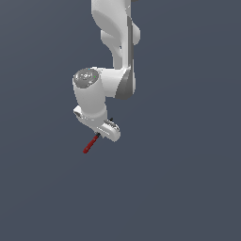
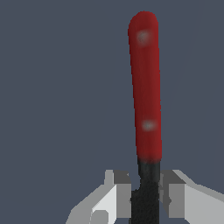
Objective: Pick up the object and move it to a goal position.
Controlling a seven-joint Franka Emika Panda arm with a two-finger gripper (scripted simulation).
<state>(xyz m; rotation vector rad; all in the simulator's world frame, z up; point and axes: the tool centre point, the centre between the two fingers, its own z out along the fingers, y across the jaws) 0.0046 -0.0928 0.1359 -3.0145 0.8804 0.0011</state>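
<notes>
The gripper [image 2: 146, 197] clamps the knife [image 2: 145, 87] by its black blade; only the wrist view shows two pale spots on the red handle.

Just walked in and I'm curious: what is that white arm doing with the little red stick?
The white robot arm's gripper is clamped on a small knife-like stick with a red handle and a black blade. It grips the black end, and the red handle sticks out free. No goal marker is visible.

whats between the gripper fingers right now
The black blade end of the knife sits between the gripper fingers; its red handle sticks out free. The blade tip shows just past the far side of the hand.
</notes>
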